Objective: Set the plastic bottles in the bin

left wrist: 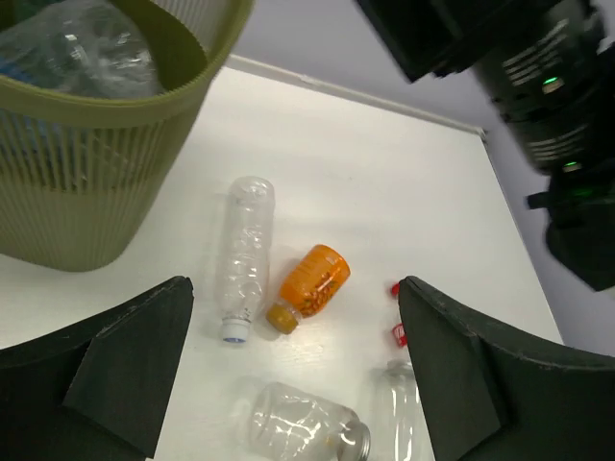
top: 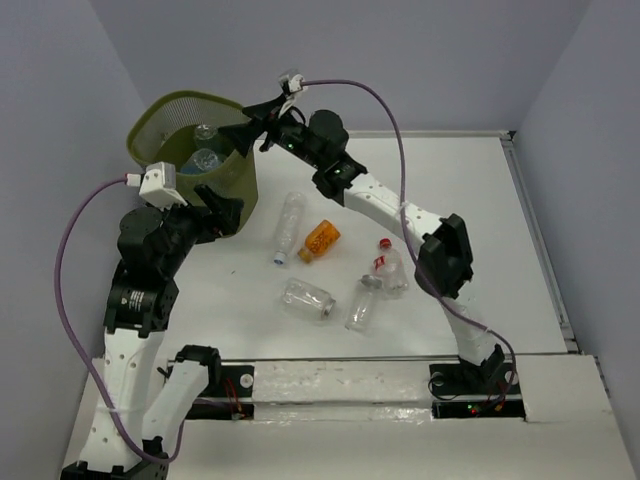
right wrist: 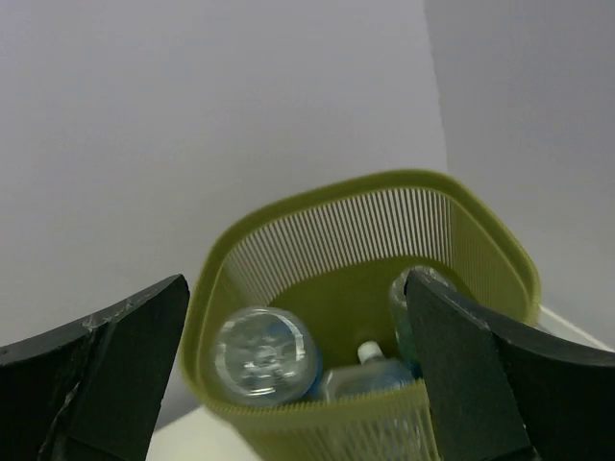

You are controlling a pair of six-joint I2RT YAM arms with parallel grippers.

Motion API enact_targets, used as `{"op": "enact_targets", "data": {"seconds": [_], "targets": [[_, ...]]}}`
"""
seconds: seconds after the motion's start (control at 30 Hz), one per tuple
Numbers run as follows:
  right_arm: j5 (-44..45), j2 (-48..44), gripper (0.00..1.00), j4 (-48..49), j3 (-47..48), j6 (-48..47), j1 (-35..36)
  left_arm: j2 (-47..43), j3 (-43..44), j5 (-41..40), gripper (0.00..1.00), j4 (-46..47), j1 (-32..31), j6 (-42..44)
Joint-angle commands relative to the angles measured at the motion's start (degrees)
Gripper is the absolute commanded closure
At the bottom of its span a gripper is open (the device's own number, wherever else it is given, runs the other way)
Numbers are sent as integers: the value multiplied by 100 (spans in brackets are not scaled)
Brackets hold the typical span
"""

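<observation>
Top camera looks down; both wrist cameras, close in, share the bin (right wrist: 317, 235)

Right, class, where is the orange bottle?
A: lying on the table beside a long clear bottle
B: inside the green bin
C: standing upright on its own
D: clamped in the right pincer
A: the orange bottle lies on its side on the white table, next to the long clear bottle and outside the bin.

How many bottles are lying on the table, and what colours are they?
Clear bottles: 4
Orange bottle: 1
Total: 5
</observation>
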Motion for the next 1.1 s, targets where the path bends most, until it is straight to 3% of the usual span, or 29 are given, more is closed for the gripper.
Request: {"op": "enact_targets", "data": {"seconds": [0.0, 0.03, 0.07, 0.1, 0.13, 0.2, 0.23, 0.4, 0.5, 0.53, 0.57, 0.63, 0.9, 1.07], "targets": [[173, -2196, 2, 386, -1599, -401, -236, 186, -58, 1128, 3, 3, -189, 386], [235, -2542, 4, 394, -2144, -401, -297, 256, -84, 1085, 2, 12, -303, 404], [496, -2894, 6, 403, -3272, -428, -411, 431, -102, 963, 2, 21, -469, 378], [708, -3228, 8, 395, -3840, -410, -412, 520, -93, 500, 2, 38, -697, 325], [927, -3866, 12, 377, -4385, -358, -499, 634, -67, 165, 3, 47, -1335, 255], [1534, -4441, 21, 132, -5827, 53, -684, 1038, 73, -860, 2, 56, -1988, 79], [1684, -4914, 38, -52, -6258, 230, -685, 1205, 135, -1232, 2, 56, -2435, 44], [2045, -6042, 53, -440, -8499, 863, -852, 2258, 320, -2859, 2, 222, -2905, -158], [2125, -6614, 45, -537, -9065, 1031, -852, 2962, 346, -3151, 2, 442, -2950, -150], [2134, -6719, 38, -554, -9180, 1066, -852, 3164, 390, -3256, 2, 460, -2950, -159], [2108, -6851, 21, -563, -9346, 1110, -852, 3540, 469, -3283, 2, 504, -2950, -159], [2116, -6896, 5, -572, -9444, 1119, -852, 3920, 592, -3372, 1, 671, -2941, -89], [1765, -6984, 3, -440, -9576, 1093, -852, 5730, 1417, -3802, 1, 847, -2792, 157], [1475, -6949, 3, -309, -9611, 1023, -852, 6391, 1813, -3837, 1, 1075, -2405, 245]]}}
